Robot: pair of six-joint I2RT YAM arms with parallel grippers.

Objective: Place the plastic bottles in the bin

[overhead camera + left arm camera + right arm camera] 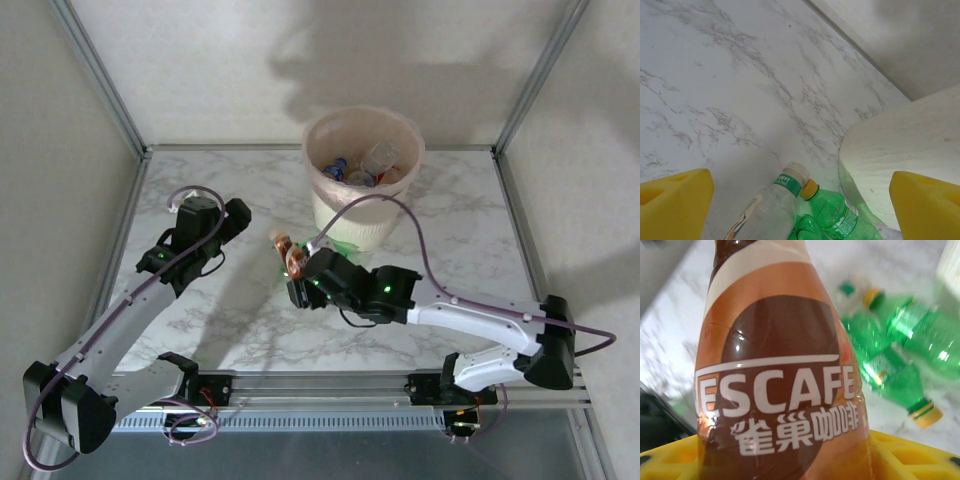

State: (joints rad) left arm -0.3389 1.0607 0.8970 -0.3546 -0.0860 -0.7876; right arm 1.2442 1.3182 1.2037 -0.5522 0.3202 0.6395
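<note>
Right gripper (296, 270) is clamped on a brown-and-orange Nescafé bottle (780, 365) over the middle of the marble table (240, 335). The bottle rises from between the gripper's yellow pads (912, 457), on the near side of the bin (378, 232). The bin stands at the table's far edge and has several crushed bottles (358, 175) inside. Green bottles (890, 340) lie on the table beyond the held one, at the bin's foot. Left gripper (238, 215), toward the left edge, is spread wide and empty. Its wrist view looks toward a clear bottle (772, 202) touching a green one beside the bin's wall.
</note>
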